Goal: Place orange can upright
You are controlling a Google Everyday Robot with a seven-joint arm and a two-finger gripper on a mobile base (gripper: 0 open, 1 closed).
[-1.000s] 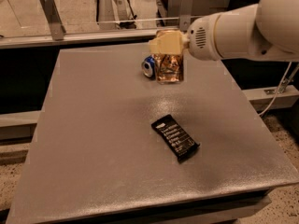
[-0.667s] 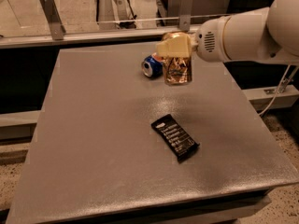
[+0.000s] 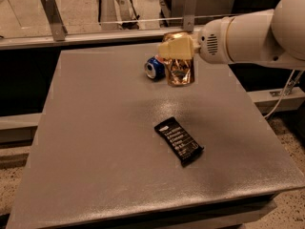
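The orange can (image 3: 180, 72) is held upright at the far middle of the grey table (image 3: 95, 142), its gold body with swirling graphics showing below the gripper. My gripper (image 3: 177, 48) comes in from the right on a white arm and is shut on the upper part of the orange can. I cannot tell if the can's base touches the table surface. The can's top shows above the gripper.
A blue can (image 3: 154, 67) lies on its side just left of the orange can. A black snack packet (image 3: 178, 140) lies flat right of the table's centre. A metal rail with posts (image 3: 51, 15) runs behind the table.
The gripper has carried the orange can a little to the right and slightly down, away from the blue can. The blue can and the packet have not moved.
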